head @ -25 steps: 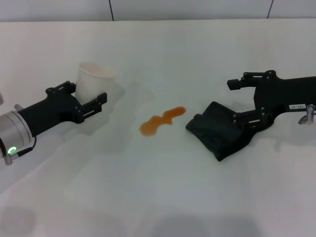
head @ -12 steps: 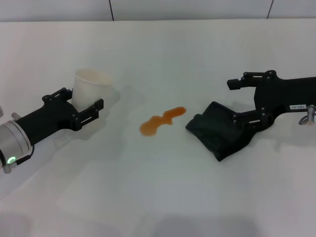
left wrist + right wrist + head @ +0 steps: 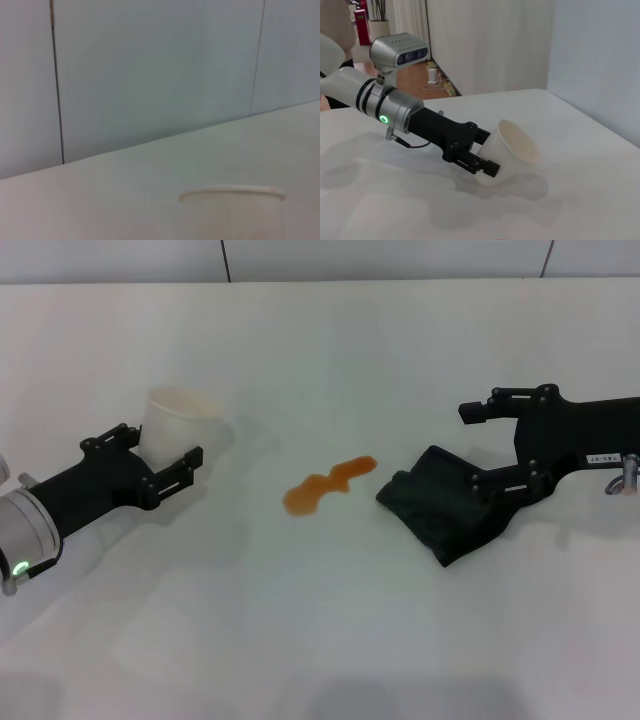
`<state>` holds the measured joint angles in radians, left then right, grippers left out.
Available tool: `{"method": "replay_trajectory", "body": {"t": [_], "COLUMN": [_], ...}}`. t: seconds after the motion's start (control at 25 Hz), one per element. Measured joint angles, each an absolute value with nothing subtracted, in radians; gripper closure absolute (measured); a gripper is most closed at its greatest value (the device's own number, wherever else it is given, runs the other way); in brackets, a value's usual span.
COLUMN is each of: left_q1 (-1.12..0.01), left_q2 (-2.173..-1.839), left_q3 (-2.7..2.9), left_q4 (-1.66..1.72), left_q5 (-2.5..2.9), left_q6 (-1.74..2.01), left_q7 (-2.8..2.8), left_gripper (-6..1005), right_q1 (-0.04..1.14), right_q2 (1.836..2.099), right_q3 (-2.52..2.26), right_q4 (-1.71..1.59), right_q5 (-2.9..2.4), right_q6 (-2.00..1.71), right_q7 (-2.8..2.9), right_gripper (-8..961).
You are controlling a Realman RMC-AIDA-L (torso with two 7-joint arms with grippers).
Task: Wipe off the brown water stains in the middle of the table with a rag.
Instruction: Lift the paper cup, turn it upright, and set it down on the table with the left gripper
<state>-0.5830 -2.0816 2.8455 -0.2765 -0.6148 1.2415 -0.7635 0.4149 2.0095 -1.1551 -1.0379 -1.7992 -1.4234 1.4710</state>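
The brown water stains [image 3: 328, 484] lie mid-table [image 3: 330, 640] in your head view, with the rag [image 3: 447, 503] just right of them under the right gripper [image 3: 475, 445], whose fingers spread wide, the lower one above the cloth. Your left gripper [image 3: 165, 452] grips a tilted paper cup [image 3: 178, 418] at left. The left wrist view shows only the cup rim [image 3: 232, 195], seemingly; the right wrist view shows that left gripper [image 3: 480, 155] clamping the cup [image 3: 512, 150].

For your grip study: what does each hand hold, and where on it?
The left hand grips the paper cup by its lower wall, tilted. The right hand, open, hovers above one edge of the rag, not yet gripped.
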Motion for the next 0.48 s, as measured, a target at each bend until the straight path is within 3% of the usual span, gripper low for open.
{"method": "replay_trajectory", "body": {"t": [0.48], "left_q1": [-0.591], "left_q2": [-2.081], "left_q3": [2.846], "left_q4": [-0.269], "left_q5": [-0.617], "left_q6": [1.226], "left_q7": [-0.749], "left_gripper": [294], "right_q1": [0.408], "right_q2": [2.011], "right_q3": [-1.155], "right_q4": [-1.037], "right_q5": [-1.79], "right_q6": [-1.436], "right_q7": [1.471], "right_gripper": [113]}}
